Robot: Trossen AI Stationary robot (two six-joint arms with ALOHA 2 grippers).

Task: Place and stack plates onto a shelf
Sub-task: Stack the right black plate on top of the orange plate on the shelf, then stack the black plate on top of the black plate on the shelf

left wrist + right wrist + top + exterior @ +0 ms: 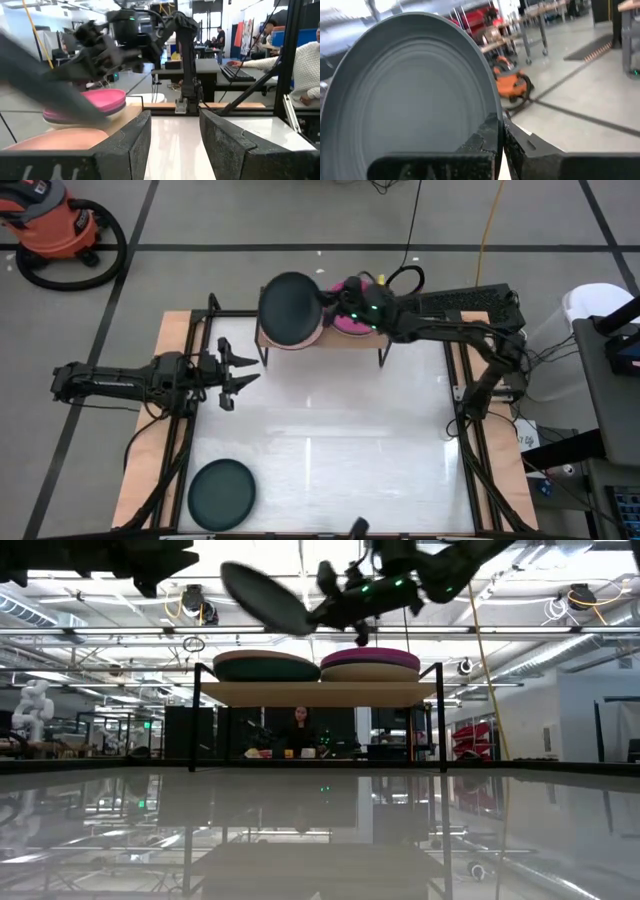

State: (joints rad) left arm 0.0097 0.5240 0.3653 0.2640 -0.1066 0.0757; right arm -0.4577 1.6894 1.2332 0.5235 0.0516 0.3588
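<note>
dark plate [291, 308]: round, shallow, matte charcoal, pinched at its rim by my right end effector [330, 298], above the shelf [383, 338]'s left stack. low view shows it tilted, clear of that stack [265, 666]; the high view hides this. left end effector [238, 375]: fingers spread, over the tabletop [350, 440].

A grey concrete floor [300, 220] crossed by dark lines surrounded the table. An orange shop vacuum [45, 225] with a black hose sat on it, well apart from the table. Long ceiling lights [560, 635] ran across an open workshop with beams and hanging cables. Desks [200, 65] with a keyboard [235, 72] stood behind, where a person in a white sleeve [300, 62] sat. Another person [300, 725] sat far back at a workbench
</note>
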